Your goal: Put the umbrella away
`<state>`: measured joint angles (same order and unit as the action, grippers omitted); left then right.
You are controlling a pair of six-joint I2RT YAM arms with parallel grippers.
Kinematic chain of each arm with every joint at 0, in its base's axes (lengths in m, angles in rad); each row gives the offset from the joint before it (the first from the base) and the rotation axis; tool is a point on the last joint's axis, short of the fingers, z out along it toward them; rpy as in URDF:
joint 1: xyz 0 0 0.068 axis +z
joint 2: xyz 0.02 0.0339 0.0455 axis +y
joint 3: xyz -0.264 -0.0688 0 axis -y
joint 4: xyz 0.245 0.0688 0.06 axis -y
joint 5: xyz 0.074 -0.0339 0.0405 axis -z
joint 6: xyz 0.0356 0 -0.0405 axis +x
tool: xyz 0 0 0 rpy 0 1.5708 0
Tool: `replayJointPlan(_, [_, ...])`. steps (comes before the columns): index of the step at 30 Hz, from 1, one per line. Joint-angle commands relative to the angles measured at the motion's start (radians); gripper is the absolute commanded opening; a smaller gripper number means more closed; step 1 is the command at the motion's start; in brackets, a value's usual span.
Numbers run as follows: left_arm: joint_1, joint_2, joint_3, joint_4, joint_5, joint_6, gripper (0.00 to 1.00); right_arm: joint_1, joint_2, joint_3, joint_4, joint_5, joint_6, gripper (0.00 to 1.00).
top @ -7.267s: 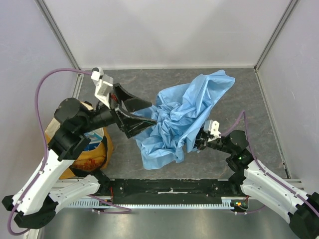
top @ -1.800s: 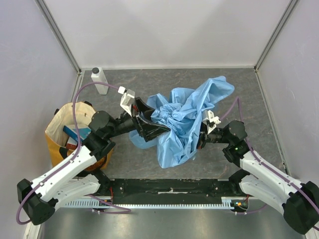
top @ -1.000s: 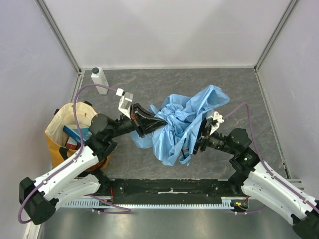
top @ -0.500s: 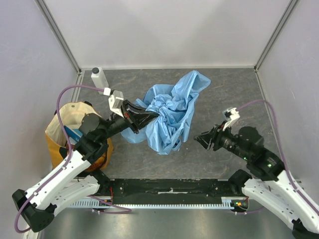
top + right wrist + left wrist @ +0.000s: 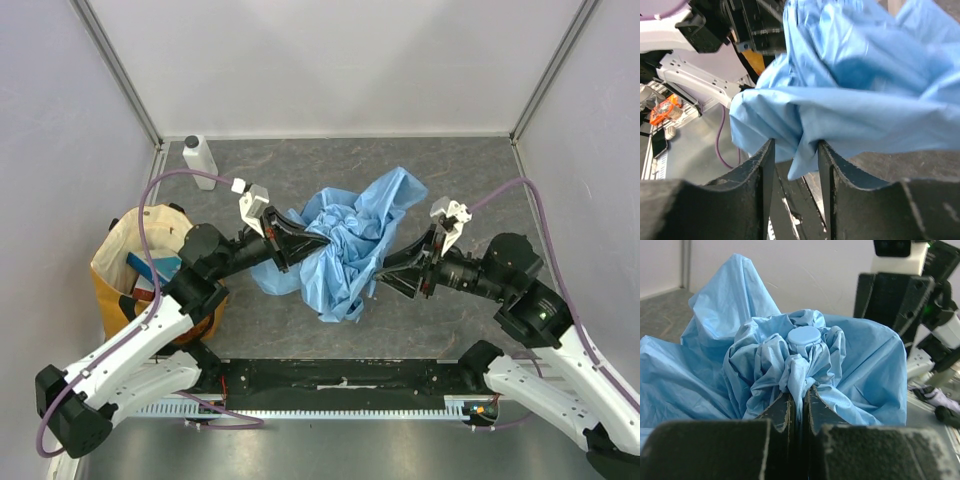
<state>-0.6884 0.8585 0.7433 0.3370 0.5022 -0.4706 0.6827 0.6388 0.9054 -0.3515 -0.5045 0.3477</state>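
Note:
The umbrella (image 5: 350, 235) is a crumpled heap of sky-blue fabric held above the middle of the table. In the left wrist view its round blue cap (image 5: 804, 335) shows among the bunched folds. My left gripper (image 5: 320, 239) is shut on a pinch of that fabric just below the cap (image 5: 800, 391). At the heap's lower right edge is my right gripper (image 5: 384, 276). Its jaws stand apart, and a hanging fold of the umbrella (image 5: 850, 100) dips between the right gripper's (image 5: 796, 142) fingers without being pinched. The shaft and ribs are hidden.
A yellow-and-cream tote bag (image 5: 122, 252) stands open at the left edge, beside my left arm. A white bottle (image 5: 199, 160) is in the far left corner. Walls close the table on three sides, and a black rail (image 5: 340, 375) runs along the front.
The right gripper, drawn back to the right half a second ago, has returned to the fabric's lower right edge with narrower jaws. The left gripper has shifted the umbrella slightly right.

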Motion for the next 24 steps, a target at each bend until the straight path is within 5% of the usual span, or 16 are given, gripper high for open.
replayJointPlan(1, [0.004, 0.0, -0.021, 0.213, 0.13, -0.074, 0.02, 0.0, 0.073, 0.015, 0.154, -0.055, -0.009, 0.4])
replayJointPlan(12, [0.004, 0.077, -0.077, 0.474, 0.222, -0.255, 0.02, 0.049, 0.203, -0.083, 0.454, -0.013, 0.131, 0.41])
replayJointPlan(20, [0.004, 0.224, -0.139, 0.917, 0.318, -0.533, 0.02, 0.101, 0.263, -0.034, 0.269, 0.171, 0.028, 0.38])
replayJointPlan(24, [0.004, 0.218, -0.153, 0.935, 0.343, -0.537, 0.02, 0.101, 0.237, -0.053, 0.263, 0.175, 0.022, 0.12])
